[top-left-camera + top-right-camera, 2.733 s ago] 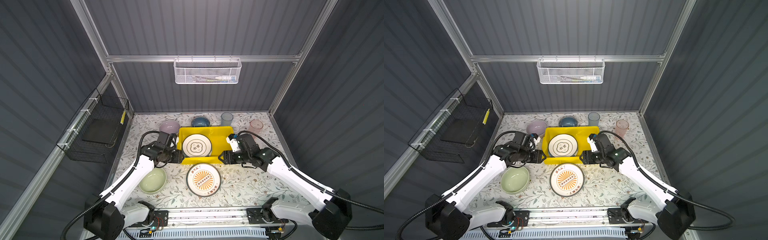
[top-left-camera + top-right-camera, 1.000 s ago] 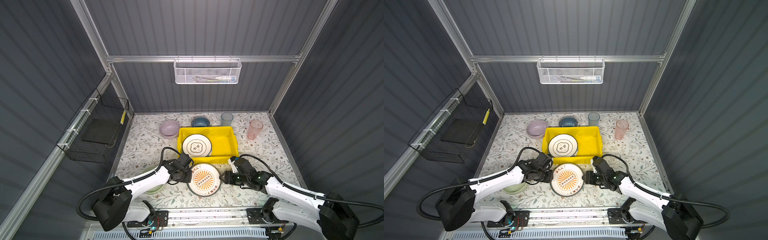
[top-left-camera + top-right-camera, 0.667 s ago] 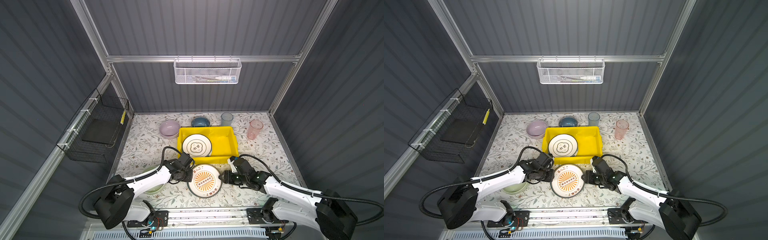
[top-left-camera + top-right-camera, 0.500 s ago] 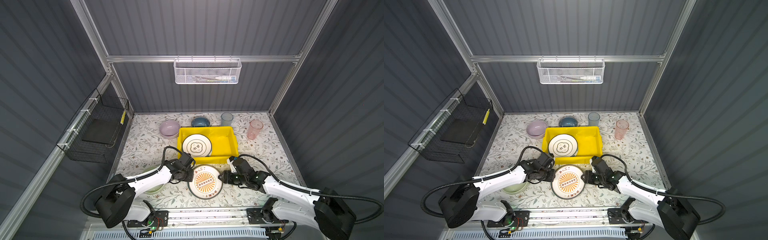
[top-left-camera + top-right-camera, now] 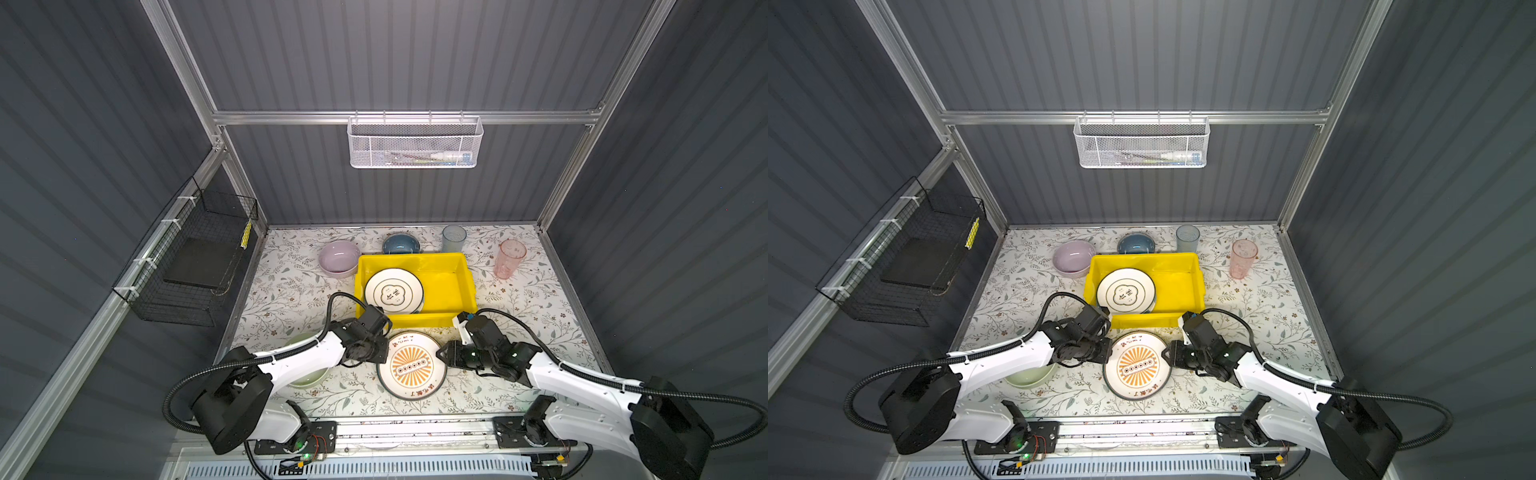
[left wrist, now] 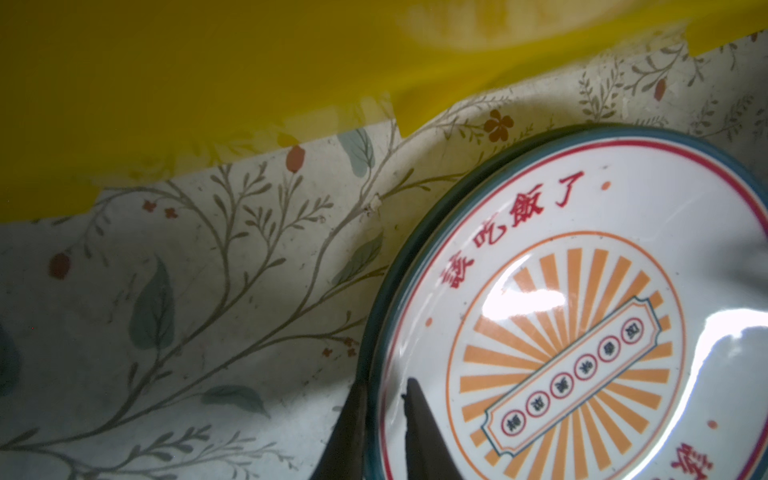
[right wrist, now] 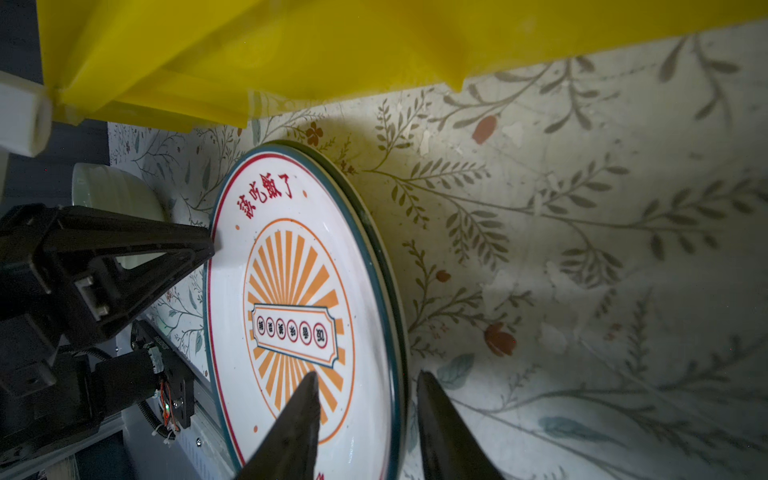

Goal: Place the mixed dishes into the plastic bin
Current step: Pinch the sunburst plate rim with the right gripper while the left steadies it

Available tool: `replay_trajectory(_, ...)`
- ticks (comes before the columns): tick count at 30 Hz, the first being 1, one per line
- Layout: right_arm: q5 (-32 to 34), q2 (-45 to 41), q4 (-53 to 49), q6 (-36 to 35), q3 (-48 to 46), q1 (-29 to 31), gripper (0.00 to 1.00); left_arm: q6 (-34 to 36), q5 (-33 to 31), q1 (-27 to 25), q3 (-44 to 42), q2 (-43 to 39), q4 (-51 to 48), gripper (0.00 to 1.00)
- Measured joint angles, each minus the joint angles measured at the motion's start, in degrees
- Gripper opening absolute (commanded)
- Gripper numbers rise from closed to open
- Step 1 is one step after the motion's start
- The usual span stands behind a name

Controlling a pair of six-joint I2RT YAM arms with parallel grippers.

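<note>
The floral-print tabletop (image 5: 286,291) fills the lower middle of both top views. Grey ribbed panels close it in on three sides, and there is bare cloth at centre left and down the right side. The shallow rectangular bright yellow plastic bin (image 5: 446,286) sits just above the table's centre. Its right half is bare, and its left half holds a round white ceramic plate with a dark ring and a centre emblem (image 5: 394,291).

Directly below the bin, outside it and just beside its near lip, is the round white dark-rimmed lettered plate (image 5: 413,368) with an orange sunburst. Its lower edge is near the table's front rail. At lower left, a pale green ceramic bowl (image 5: 309,379) is half hidden under the left arm.

Along the table's upper edge, a lilac bowl (image 5: 339,258) sits by the bin's upper left corner. A dark blue bowl (image 5: 401,244) and a translucent blue tumbler (image 5: 454,239) stand just behind the bin's far rim. A translucent pink tumbler (image 5: 509,258) stands apart at upper right.

The left gripper (image 6: 384,395) is pinched onto the lettered plate's left rim, with one finger on its face and the other outside the edge. The right gripper (image 7: 365,382) straddles the opposite rim with its jaws apart. One finger is over the plate's face and the other is outside the rim. I can't tell whether either finger touches the plate.
</note>
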Motion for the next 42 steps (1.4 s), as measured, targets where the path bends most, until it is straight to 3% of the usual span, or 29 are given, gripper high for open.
replay_trajectory(19, -1.6, -1.5, -0.3, 0.4, 0.0, 0.0, 0.33, 0.0, -0.7, -0.3, 0.0, 0.6, 1.0, 0.19)
replay_trajectory(34, -5.2, 6.7, 7.2, 1.9, 0.0, 0.0, 0.28, 0.0, -1.7, -0.3, 0.0, 0.8, 1.1, 0.19)
replay_trajectory(42, -6.1, 11.3, 10.9, 2.8, 0.0, 0.0, 0.2, 0.0, -1.7, -0.3, 0.0, 0.8, 1.2, 0.19)
